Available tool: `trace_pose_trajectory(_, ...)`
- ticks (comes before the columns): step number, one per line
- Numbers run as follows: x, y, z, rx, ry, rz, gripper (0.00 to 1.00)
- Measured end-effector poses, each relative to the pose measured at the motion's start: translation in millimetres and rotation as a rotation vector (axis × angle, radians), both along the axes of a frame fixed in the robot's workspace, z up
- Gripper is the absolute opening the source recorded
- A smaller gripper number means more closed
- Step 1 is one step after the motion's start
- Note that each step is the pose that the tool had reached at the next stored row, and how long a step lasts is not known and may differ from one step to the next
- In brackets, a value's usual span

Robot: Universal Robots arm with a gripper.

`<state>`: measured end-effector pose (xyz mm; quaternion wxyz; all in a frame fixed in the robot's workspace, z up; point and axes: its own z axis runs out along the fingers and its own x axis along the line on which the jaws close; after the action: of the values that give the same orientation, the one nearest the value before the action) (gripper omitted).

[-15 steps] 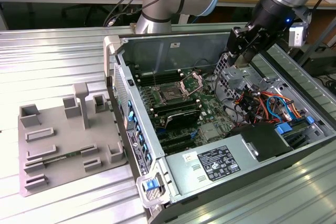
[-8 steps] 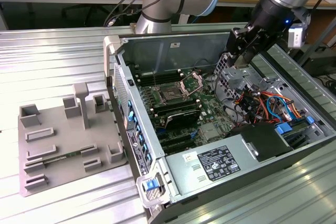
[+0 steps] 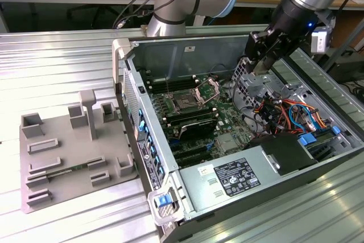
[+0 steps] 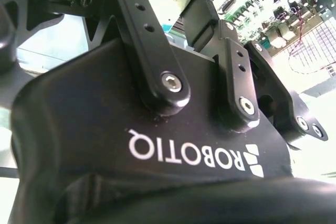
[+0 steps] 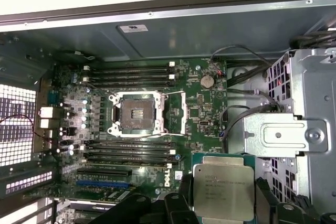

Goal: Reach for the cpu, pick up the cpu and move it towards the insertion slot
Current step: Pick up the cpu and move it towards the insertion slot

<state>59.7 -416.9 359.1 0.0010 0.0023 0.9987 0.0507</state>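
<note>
claw [image 5: 223, 203]: closed on the chip [image 5: 223, 190], held flat, shiny face up | place: chip above the circuit board, well apart from the socket [image 5: 137, 114], bracket raised | advice: keep chip level, square its edges to socket frame, clear cables

Exterior view looks down obliquely on the open computer case [image 3: 239, 140]. First wrist view faces straight down on its motherboard [image 5: 136, 129], shared by both.
</note>
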Motion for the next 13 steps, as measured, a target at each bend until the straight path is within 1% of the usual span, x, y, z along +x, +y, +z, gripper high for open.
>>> trace_pose_trajectory(13,0.0,0.0,-4.4,0.0,0.0,0.0,0.55)
